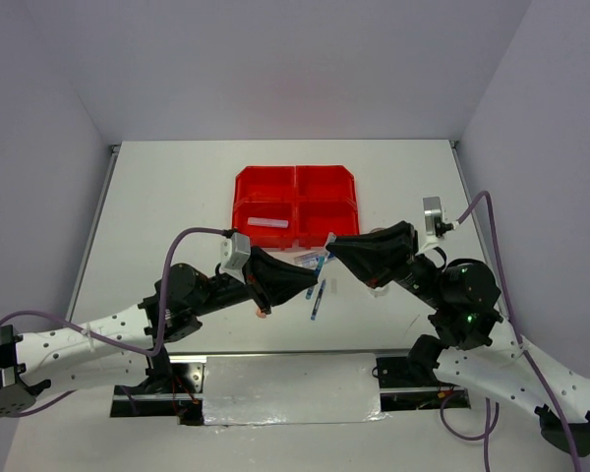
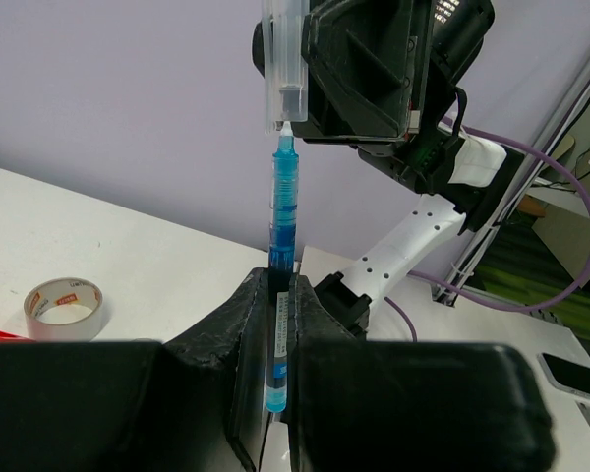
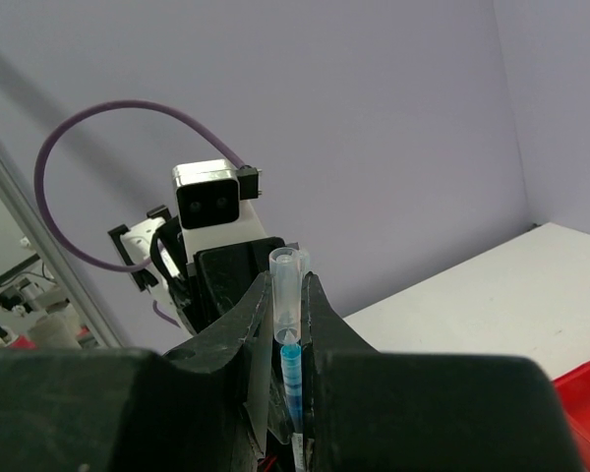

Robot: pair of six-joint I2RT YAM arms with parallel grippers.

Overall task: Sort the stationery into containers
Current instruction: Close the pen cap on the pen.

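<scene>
Just below the red bins (image 1: 295,187), mid-frame in the overhead view, the left claw (image 2: 277,290) pinches the barrel of a blue pen (image 2: 283,202) and the right claw (image 3: 288,295) pinches its clear cap (image 3: 286,267) — held tip-to-mouth above the counter (image 1: 177,197), seemingly to seat the cap before binning.

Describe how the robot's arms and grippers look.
Both the left arm and right arm have white links dotted with small holes, joined by black joints. The left gripper and right gripper are black and wedge-shaped. A purple cable loops to a grey camera box on each wrist. A green light glows on the right arm.
</scene>
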